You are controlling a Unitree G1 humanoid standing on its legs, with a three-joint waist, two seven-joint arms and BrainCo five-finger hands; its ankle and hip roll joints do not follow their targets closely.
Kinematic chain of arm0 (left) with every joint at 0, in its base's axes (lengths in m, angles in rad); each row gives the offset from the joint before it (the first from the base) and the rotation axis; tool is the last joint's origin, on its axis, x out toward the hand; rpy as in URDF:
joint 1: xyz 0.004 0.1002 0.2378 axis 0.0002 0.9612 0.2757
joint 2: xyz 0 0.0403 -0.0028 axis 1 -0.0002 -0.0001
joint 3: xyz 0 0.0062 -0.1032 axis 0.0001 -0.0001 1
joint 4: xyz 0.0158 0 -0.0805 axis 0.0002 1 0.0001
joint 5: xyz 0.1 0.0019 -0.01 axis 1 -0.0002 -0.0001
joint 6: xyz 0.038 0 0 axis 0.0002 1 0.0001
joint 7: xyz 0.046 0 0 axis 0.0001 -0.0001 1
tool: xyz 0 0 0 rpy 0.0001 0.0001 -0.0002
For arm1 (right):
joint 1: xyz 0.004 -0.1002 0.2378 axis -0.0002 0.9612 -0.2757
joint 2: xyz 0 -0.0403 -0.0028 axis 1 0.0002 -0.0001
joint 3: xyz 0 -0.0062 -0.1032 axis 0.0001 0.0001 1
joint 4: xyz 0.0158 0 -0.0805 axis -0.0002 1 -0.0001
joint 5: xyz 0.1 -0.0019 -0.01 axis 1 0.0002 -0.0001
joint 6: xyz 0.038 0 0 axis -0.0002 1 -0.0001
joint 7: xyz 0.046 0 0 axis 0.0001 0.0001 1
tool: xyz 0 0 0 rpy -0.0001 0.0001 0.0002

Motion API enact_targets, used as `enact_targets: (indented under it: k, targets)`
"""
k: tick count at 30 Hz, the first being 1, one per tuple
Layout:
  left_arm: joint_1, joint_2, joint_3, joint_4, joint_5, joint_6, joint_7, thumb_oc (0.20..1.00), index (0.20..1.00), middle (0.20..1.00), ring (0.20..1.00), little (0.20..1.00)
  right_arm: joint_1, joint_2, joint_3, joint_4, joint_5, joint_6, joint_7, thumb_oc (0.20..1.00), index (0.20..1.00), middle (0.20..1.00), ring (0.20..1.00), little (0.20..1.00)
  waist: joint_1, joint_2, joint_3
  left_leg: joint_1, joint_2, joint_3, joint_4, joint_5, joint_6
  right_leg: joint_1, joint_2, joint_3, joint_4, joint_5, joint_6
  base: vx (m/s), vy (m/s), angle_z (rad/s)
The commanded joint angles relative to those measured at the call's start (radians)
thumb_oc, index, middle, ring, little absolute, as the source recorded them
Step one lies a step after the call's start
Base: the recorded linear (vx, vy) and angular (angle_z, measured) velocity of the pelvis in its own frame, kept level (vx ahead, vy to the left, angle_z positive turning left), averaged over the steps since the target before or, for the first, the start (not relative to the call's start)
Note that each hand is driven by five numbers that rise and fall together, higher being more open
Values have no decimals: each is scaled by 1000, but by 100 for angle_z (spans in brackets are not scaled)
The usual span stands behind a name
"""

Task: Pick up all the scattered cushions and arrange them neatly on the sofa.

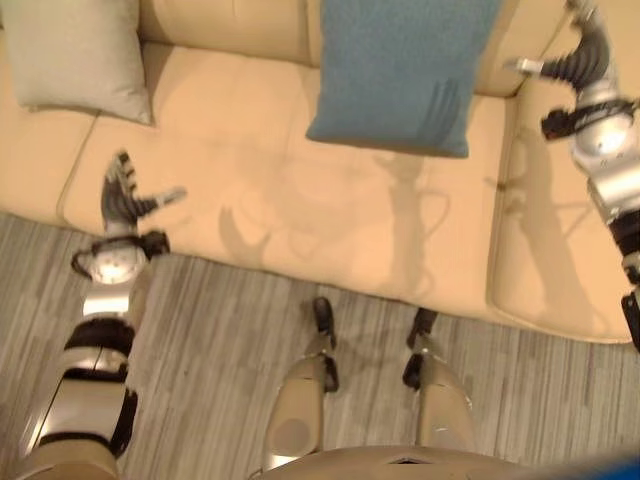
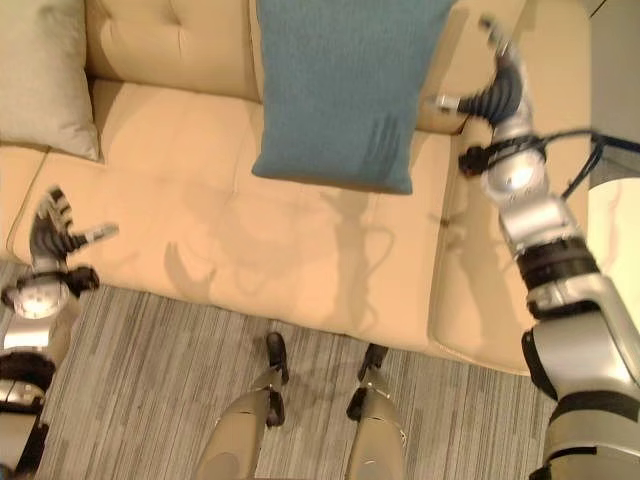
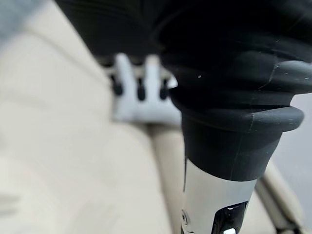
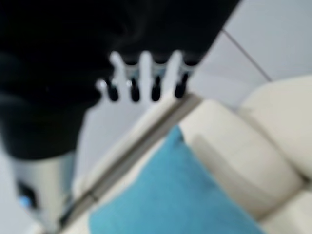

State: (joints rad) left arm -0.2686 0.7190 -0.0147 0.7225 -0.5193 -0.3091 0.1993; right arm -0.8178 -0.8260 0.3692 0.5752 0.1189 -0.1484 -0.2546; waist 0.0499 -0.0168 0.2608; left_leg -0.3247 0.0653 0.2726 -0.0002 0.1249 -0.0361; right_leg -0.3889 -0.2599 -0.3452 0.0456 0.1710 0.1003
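Fingers: your left hand (image 1: 125,205) and right hand (image 2: 495,95) spread, empty | blue cushion (image 1: 400,70) and beige cushion (image 1: 75,55) propped against sofa (image 1: 250,200) back | floor (image 1: 220,330) shows none left; judged nearly done.

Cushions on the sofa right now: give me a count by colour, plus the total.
Blue cushion: 1
Pale grey cushion: 1
Total: 2, both leaning against the backrest of the sofa.
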Motion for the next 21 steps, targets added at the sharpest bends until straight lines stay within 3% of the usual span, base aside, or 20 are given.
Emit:
enact_targets:
  k: [1, 3, 4, 8, 9, 15, 17, 21]
  targets:
    - [78, -61, 53, -71, 25, -23, -42, 1000, 1000, 1000, 1000, 1000, 135, 13, -75, -44, -23, -59, 74, 1000, 1000, 1000, 1000, 1000, 24, -16, -50, 50, 43, -34, 54, -40, -101, 149, -80, -43, -39, 22, 128, 43, -44, -1]
    - [122, -86, 64, -65, 29, -19, -49, 1000, 1000, 1000, 1000, 1000, 202, 20, -90, -54, -35, -64, 101, 1000, 1000, 1000, 1000, 1000, 23, -16, -57, 75, 44, -35, 44, -39, -101, 172, -74, -49, -37, 11, 125, 13, -31, -1]
    - [193, -164, 72, -51, 24, -5, -78, 1000, 1000, 1000, 1000, 1000, 318, 84, -125, -43, -30, -65, 134, 1000, 1000, 1000, 1000, 1000, 19, -15, -68, 112, 46, -33, 36, -39, -101, 210, -67, -60, -32, -5, 121, 27, -66, 1]
    - [252, -221, 72, 15, 31, 22, -123, 1000, 1000, 1000, 1000, 1000, 430, 104, -95, -1, -91, -52, 199, 1000, 1000, 1000, 1000, 1000, 7, -19, -91, 150, 55, -26, 27, -19, -96, 249, -58, -79, -30, -14, 104, -28, -69, 3]
    - [275, -253, 50, 144, 93, 44, -163, 1000, 1000, 1000, 1000, 1000, 487, 105, -49, 67, -138, -41, 264, 1000, 1000, 1000, 1000, 1000, -3, -21, -109, 182, 64, -25, 21, -20, -99, 280, -42, -82, -31, -33, 99, 0, -79, -6]
    - [306, -352, 40, 365, 184, 90, -193, 1000, 1000, 1000, 1000, 1000, 620, 184, -70, 183, -200, -29, 280, 1000, 1000, 1000, 1000, 1000, -31, -25, -155, 254, 80, -12, 13, -26, -103, 341, -3, -59, -38, -66, 86, 15, -78, -2]
    - [330, -397, 33, 437, 238, 114, -204, 1000, 1000, 1000, 1000, 1000, 694, 250, -83, 260, -218, -18, 285, 1000, 1000, 1000, 1000, 1000, -39, -28, -180, 291, 93, -13, 5, -28, -104, 370, 25, -48, -33, -96, 74, 29, -119, -20]
    - [351, -429, 16, 500, 312, 136, -201, 1000, 1000, 1000, 1000, 1000, 769, 338, -82, 369, -229, -12, 273, 1000, 1000, 1000, 1000, 1000, -53, -29, -185, 308, 126, -19, -22, 7, -121, 391, 80, -27, -36, -134, 47, -42, -134, -3]
